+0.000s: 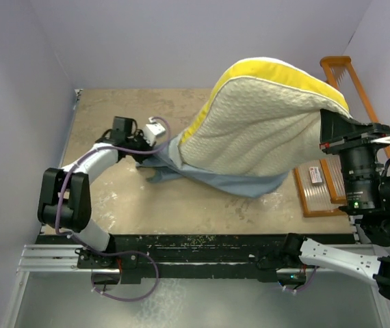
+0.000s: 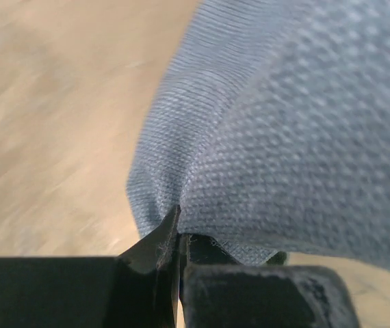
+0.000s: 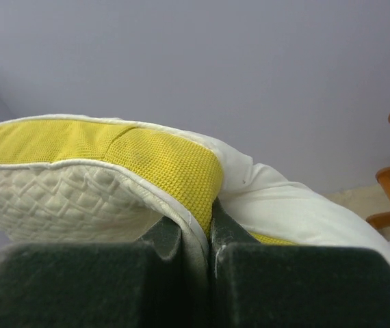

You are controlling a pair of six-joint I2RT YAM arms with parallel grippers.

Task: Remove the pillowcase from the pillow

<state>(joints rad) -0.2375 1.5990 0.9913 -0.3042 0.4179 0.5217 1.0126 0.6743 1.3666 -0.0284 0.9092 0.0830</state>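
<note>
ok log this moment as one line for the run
phase: mid-removal | left jaws: shut on pillowcase, low | right jaws: shut on pillow edge, raised | pillow: mostly out of case

A beige, mottled table sits in the middle under soft, even light. Plain pale lavender walls rise behind the table and on both its sides. An orange wooden rack stands past the table's right edge, where a ribbed amber tray lies. A black rail runs along the table's near edge.

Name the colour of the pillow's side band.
Yellow band on the cream quilted pillow; best in right wrist view.
</note>
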